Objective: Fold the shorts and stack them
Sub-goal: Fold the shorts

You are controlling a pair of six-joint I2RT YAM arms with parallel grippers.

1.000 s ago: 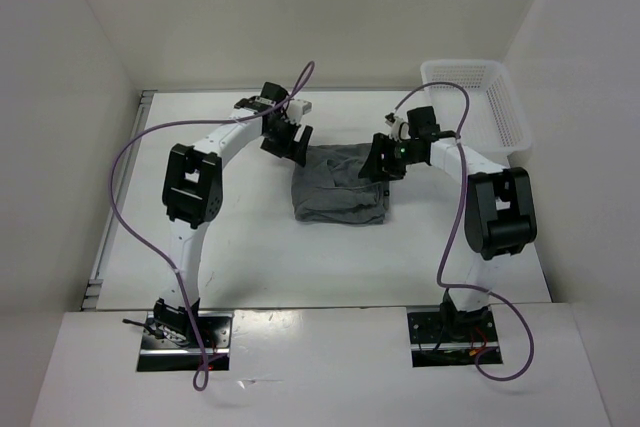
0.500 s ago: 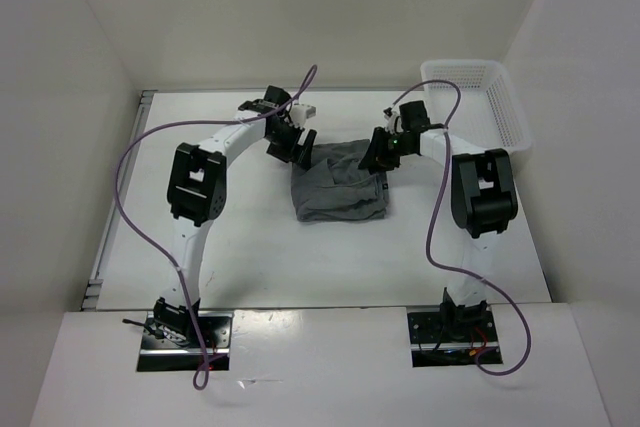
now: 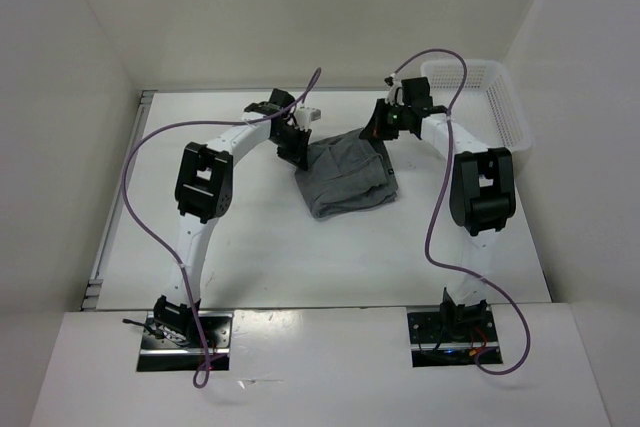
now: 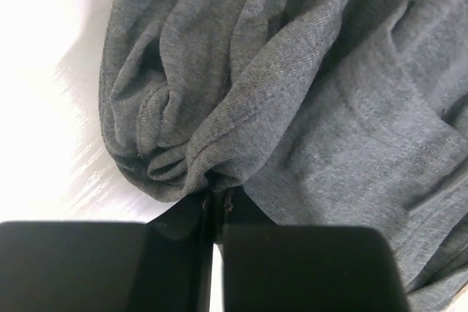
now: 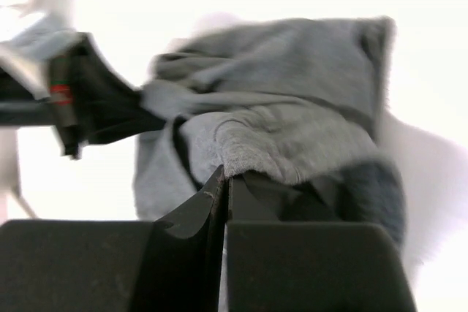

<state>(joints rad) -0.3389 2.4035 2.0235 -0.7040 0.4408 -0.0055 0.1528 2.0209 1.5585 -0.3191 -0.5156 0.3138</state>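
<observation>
- Left gripper point(image 4: 216, 199) – jaws pressed together, with a bunched fold of the shorts point(image 4: 292, 107) nipped right at the tips. The grey cloth puckers into tight creases just above the fingers.
- From that pinch the fabric fans away toward 1 o'clock in the left wrist view. Bare white table point(image 4: 51, 107) shows at 9 o'clock.
- Right gripper point(image 5: 225, 177) – also closed, the two dark fingers meeting on a thick hemmed edge of the same shorts. The cloth drapes over the tips and falls away toward 3 o'clock.
- In the right wrist view the left arm's dark gripper body sits at 9 o'clock, touching the far side of the cloth.
- From above, the shorts lie mid-table as a rumpled grey mass. The left gripper has their 10 o'clock corner and the right gripper their 1 o'clock corner.
- The cloth's top edge is drawn up between the two grips, and the lower part rests on the table, skewed toward 5 o'clock.
- A white mesh basket point(image 3: 505, 112) stands at the table's 2 o'clock corner, well apart from the shorts.
</observation>
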